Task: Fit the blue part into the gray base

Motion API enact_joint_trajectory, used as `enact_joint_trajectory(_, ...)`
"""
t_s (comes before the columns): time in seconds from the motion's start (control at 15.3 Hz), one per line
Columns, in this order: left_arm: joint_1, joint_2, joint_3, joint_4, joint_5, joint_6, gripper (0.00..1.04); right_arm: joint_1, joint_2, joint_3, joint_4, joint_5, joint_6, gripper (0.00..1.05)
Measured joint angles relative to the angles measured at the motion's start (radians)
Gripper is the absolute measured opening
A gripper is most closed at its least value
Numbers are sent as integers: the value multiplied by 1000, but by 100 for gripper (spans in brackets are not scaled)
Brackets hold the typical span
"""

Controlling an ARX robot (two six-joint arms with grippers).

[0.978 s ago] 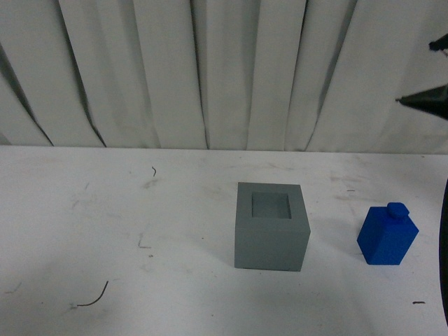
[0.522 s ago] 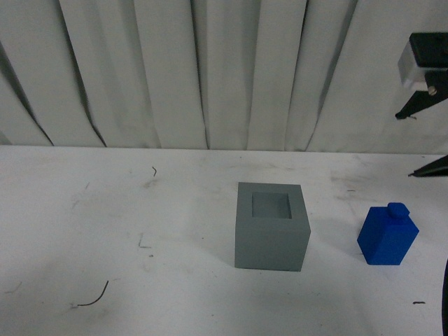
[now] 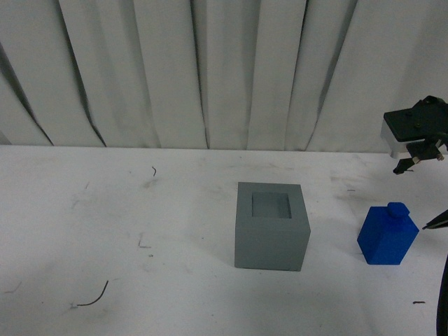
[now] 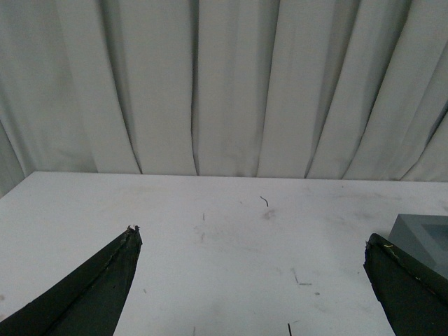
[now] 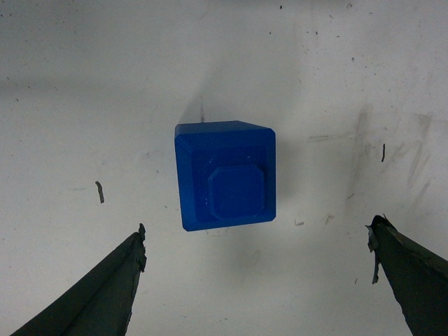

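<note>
Scuffs and a thin dark curl mark the near edge of the white table, and nothing stands on that side.

A little further in, over to the right, the blue part sits upright on the table with its knob on top, well apart from the gray base. The base is near the middle, its square recess facing up and empty.

The right gripper hangs above the blue part with its jaws spread wide and nothing between them. The left gripper is just as wide open and bare, looking along the table with a corner of the base at the edge of its view.

Watch the alignment. From the right wrist the block lies nearer one finger than the other. My worry is that on closing, that finger lands first and shoves or twists the block. A pinch on the knob alone could slip too. A part held crooked would likely catch on the recess rim and jam, or push the base along.

Beyond it all, the tabletop runs back, smudged with grey streaks, to a pleated white curtain that closes off the room.
</note>
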Motion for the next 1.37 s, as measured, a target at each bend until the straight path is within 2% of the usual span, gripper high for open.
enact_joint_trajectory(1.11,0,0,0,0,0,0,98,52,147,4,61,27,28,98)
enact_joint_trajectory(1.17,0,0,0,0,0,0,98,52,148,3,63,30,28,96)
enact_joint_trajectory(1.37,0,0,0,0,0,0,98,52,148,3,75,36,29,62)
